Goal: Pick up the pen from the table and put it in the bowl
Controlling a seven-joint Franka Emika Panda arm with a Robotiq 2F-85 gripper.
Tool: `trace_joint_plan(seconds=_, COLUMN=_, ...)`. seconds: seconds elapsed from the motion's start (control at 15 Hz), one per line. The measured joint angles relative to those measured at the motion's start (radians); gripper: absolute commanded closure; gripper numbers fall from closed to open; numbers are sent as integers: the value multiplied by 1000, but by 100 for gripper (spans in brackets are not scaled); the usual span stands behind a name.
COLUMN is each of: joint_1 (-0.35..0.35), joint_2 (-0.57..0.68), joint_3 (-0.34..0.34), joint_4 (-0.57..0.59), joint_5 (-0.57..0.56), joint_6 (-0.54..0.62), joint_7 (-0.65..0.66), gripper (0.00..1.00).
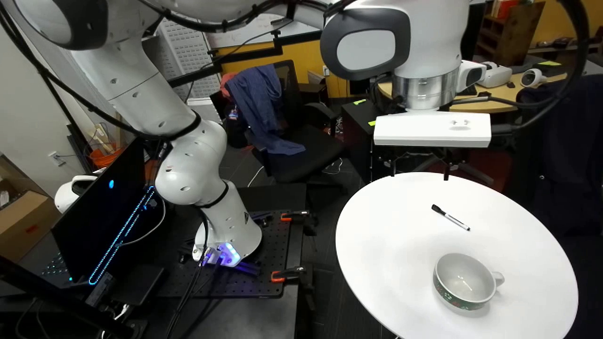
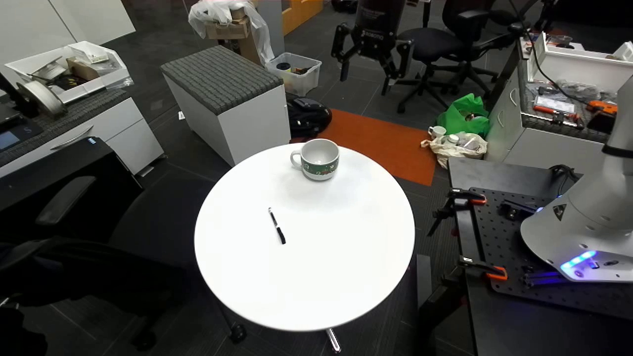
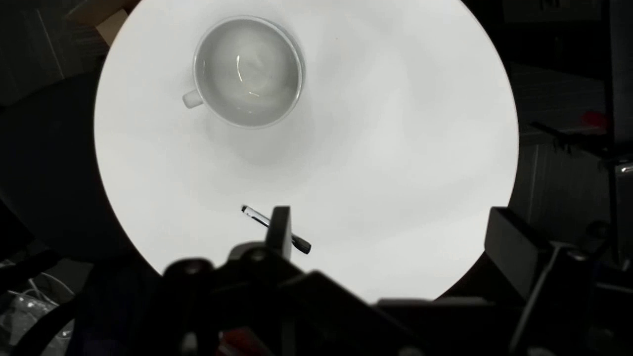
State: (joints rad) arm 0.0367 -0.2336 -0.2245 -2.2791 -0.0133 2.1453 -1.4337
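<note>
- The black two-fingered Robotiq gripper [image 3: 390, 230] holds its jaws wide apart at the bottom of the wrist view, nothing between them; the step in hand looks like lining up to grasp.
- To do that well, it should shift toward the left of the wrist frame, since one jaw hides part of the thin, short black-and-white pen [image 1: 451, 217], then turn so the jaws close across the slanting barrel, and descend gently without pressing the tabletop.
- The pen has a thicker black cap, a pale barrel with dark markings and a small black tip; it lies flat, lower centre in the wrist view, on the large round white table [image 2: 346, 237].
- The small round white bowl [image 2: 319, 169], handled and green-banded, stands upright, upper left in the wrist view, apart from the pen.
</note>
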Motion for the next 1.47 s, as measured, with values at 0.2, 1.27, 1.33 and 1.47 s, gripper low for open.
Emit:
trace_joint_plan(seconds=0.2, joint_1=0, joint_2=29, joint_3=21, joint_4=19, joint_5=0, joint_6=-19, joint_7=-37, gripper=0)
trace_joint_plan(seconds=1.27, joint_1=-46, joint_2=124, joint_3=31, joint_4=28, joint_5=-1, joint_6=25, joint_7=-312, gripper=0)
trace_joint_plan(seconds=1.33, joint_1=-46, joint_2=139, joint_3=35, joint_4=35, joint_5=0, joint_6=35, joint_7=-333, gripper=0)
trace_joint_plan(seconds=1.47, joint_1=-46, joint_2=169, joint_3=47, joint_4=47, joint_5=0, joint_6=68, joint_7=-355, gripper=0)
